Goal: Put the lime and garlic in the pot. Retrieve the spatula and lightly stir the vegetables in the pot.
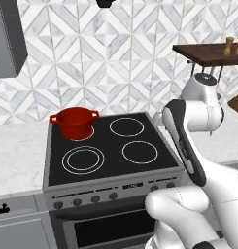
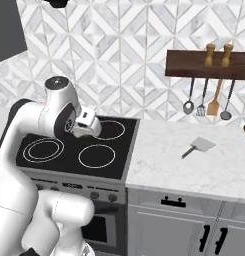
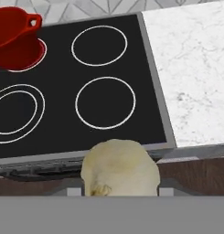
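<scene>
The red pot point(image 1: 74, 121) stands on the stove's back left burner, and the hand view has it at the top left point(image 3: 15, 32). My gripper point(image 3: 120, 192) is shut on a pale garlic bulb point(image 3: 120, 167), held above the stove's front edge near the right-hand burners. In the right base view the hand point(image 2: 85, 126) hovers over the cooktop. The spatula point(image 2: 199, 146), with a flat pale blade and dark handle, lies on the marble counter to the right of the stove. The lime is out of sight; the pot's inside cannot be made out.
The black cooktop point(image 1: 110, 146) has four burner rings. A wooden shelf point(image 2: 209, 65) on the wall carries two shakers and several hanging metal utensils point(image 2: 206, 100). White marble counter point(image 2: 194, 170) runs right of the stove. A hood point(image 1: 8, 39) hangs at upper left.
</scene>
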